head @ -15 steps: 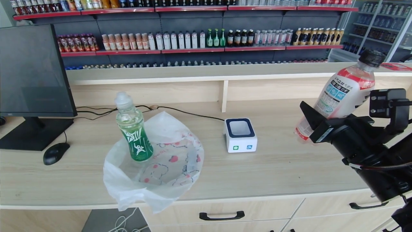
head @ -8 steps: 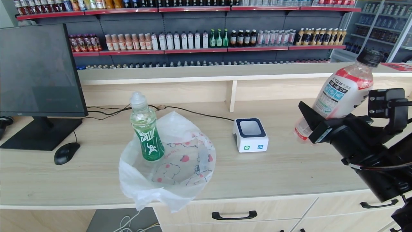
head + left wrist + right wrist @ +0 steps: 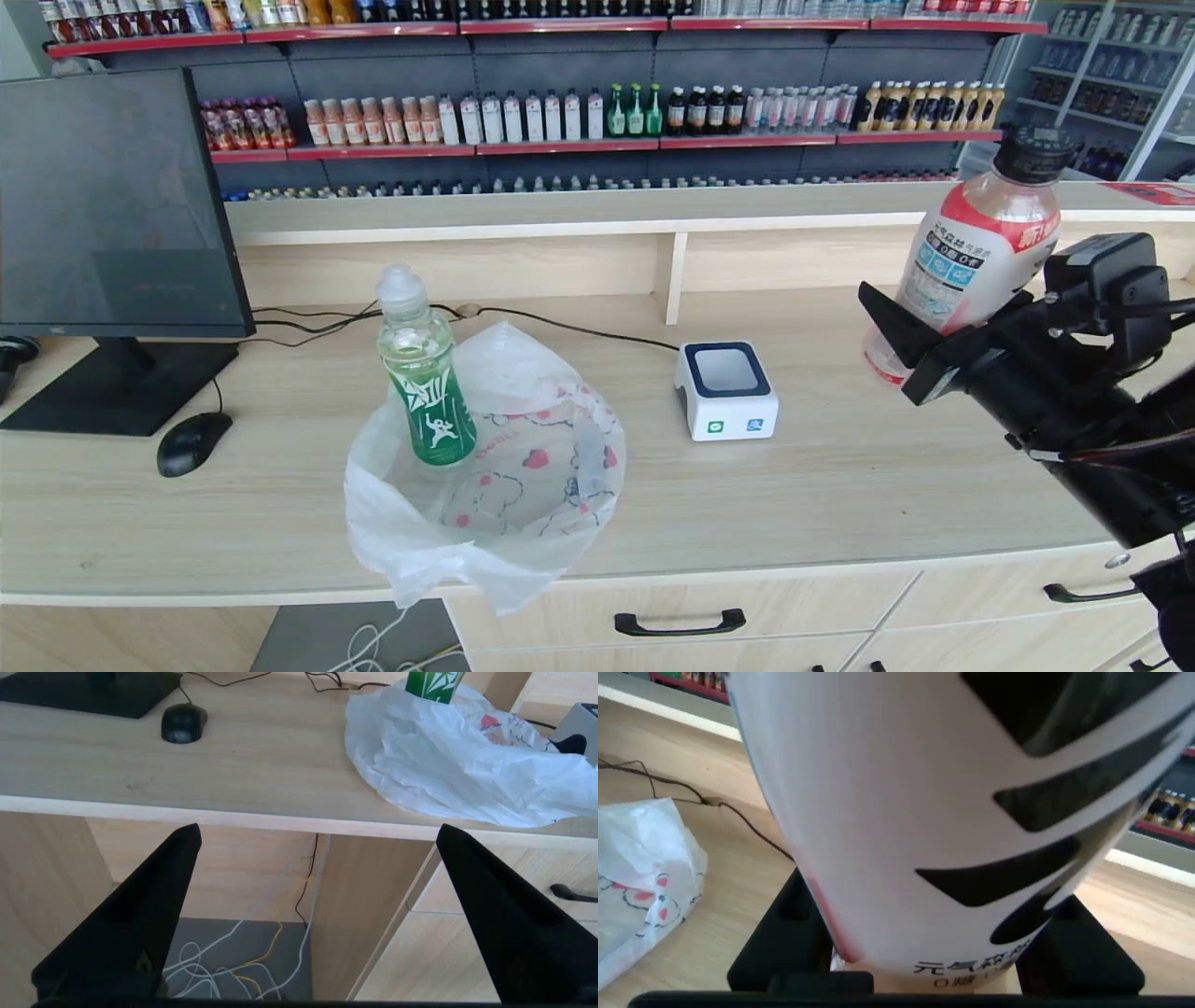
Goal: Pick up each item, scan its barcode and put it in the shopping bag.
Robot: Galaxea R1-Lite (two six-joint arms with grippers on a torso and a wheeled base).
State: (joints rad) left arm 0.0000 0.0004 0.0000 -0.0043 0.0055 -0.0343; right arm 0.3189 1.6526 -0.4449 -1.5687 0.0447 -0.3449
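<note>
Wooden counter (image 3: 840, 485), shopping bag (image 3: 495, 495), scanner (image 3: 726, 390), monitor (image 3: 112, 205), mouse (image 3: 192, 442)

Tilted aloft, white-pink bottle (image 3: 971, 252); green bottle (image 3: 425, 392) upright in bag (image 3: 523, 504), scanner (image 3: 726, 390) beside

A bottle (image 3: 425, 392) stands in the shopping bag (image 3: 523, 523), scanner (image 3: 725, 390) right, monitor (image 3: 112, 205) left.

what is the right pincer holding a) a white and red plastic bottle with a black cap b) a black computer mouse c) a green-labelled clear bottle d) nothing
a: the right pincer is clamped on the white and red plastic bottle with a black cap, holding it clear of the light wooden counter.
</note>
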